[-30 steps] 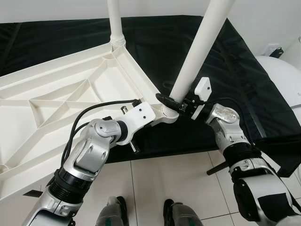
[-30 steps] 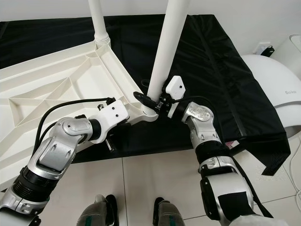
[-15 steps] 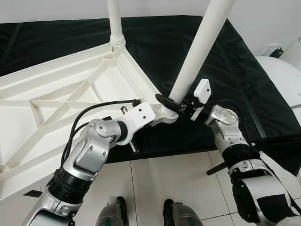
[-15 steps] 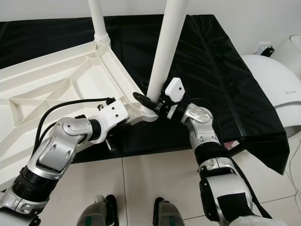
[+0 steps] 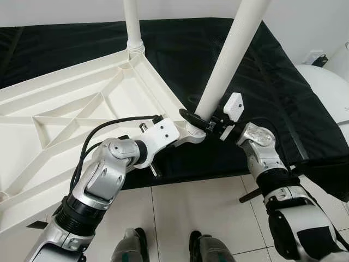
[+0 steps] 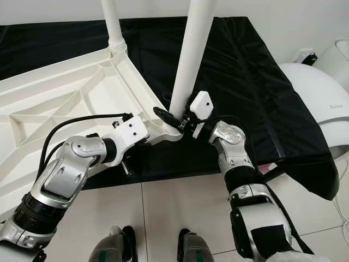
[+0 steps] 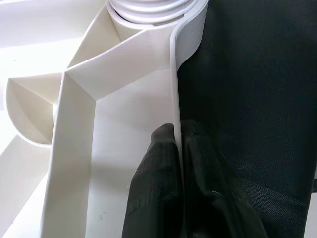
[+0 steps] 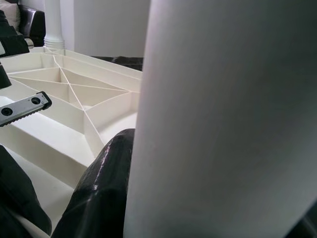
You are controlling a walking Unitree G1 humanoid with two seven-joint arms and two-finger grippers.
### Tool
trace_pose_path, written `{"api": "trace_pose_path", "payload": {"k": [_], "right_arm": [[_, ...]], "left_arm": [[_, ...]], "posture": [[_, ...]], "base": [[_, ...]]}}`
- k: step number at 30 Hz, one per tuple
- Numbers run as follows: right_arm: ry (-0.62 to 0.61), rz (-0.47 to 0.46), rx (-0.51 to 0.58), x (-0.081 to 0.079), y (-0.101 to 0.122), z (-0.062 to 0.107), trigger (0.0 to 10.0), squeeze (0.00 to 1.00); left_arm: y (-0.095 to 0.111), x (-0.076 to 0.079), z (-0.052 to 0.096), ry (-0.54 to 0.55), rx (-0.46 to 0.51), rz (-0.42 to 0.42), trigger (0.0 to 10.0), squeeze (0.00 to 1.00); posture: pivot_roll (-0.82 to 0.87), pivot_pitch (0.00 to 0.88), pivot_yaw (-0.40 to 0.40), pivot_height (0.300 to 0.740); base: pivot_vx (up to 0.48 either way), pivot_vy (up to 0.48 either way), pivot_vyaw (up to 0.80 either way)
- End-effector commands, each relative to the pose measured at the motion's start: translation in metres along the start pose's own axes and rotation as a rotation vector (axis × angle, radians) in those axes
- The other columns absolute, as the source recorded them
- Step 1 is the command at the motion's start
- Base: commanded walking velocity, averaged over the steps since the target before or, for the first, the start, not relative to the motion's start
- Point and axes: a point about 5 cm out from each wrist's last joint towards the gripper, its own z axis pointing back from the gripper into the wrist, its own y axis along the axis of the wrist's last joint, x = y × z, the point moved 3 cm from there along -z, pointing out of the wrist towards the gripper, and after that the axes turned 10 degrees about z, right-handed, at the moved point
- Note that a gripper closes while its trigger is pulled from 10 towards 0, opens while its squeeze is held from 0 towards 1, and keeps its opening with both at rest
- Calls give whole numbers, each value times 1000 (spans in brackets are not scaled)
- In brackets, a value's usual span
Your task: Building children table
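Observation:
A white plastic tabletop [image 5: 71, 114] lies upside down on a black cloth, ribs facing up. One white leg [image 5: 132, 24] stands in the far corner socket. A second white leg [image 5: 226, 60] rises tilted from the near corner socket [image 5: 195, 131]. My right gripper [image 5: 197, 119] is shut on this leg just above the socket; one black finger [image 8: 99, 188] wraps its side. My left gripper [image 7: 177, 131] is shut on the tabletop's thin rim [image 7: 173, 74] just short of that socket, one finger on each side.
The black cloth [image 5: 262, 71] covers a raised table under the tabletop and ends above white tiles [image 5: 180, 213] by my feet. A rounded white appliance [image 5: 327, 93] stands at the right, with a wall outlet [image 5: 319, 57] behind it.
My right wrist has stayed in place around the leg's base. The left arm and the tabletop have stayed still.

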Motion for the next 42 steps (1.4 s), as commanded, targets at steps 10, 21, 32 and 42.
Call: {"api": "trace_pose_path", "payload": {"k": [10,21,32,42], "right_arm": [[-73,-81,-74,-16,-21,12,10000,0],[-93,-78,-85,-18,-20,9,10000,0],[-13,-89,-152,-17,-23,0,10000,0],[-5,-121,-204,-14,-30,2,10000,0]], "left_arm": [[7,-5,3,75,23,-21,10000,0],[8,-3,2,72,28,-18,10000,0],[9,-2,1,74,33,-15,10000,0],[9,-2,2,79,34,-13,10000,0]], "posture": [[-71,215,-29,740],[-75,207,-30,740],[-71,193,-38,740],[-68,196,-44,740]], "base": [[0,0,0],[0,0,0],[0,0,0],[0,0,0]]}}
